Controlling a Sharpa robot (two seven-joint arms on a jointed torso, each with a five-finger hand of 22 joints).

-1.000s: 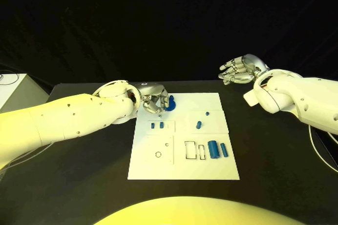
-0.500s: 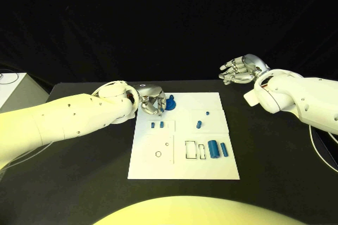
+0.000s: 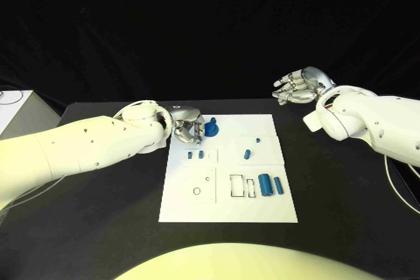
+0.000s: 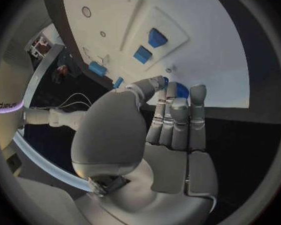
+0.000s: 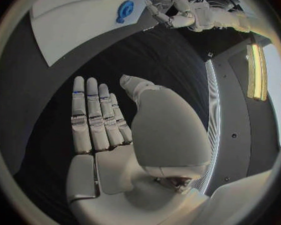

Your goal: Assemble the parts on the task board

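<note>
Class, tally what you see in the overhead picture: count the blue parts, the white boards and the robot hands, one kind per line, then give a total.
Blue parts: 8, one at the left hand's fingers
Board: 1
Hands: 2, left, right
Total: 11

Matt white task board point(image 3: 229, 195); glossy metallic left hand point(image 3: 187, 125).
</note>
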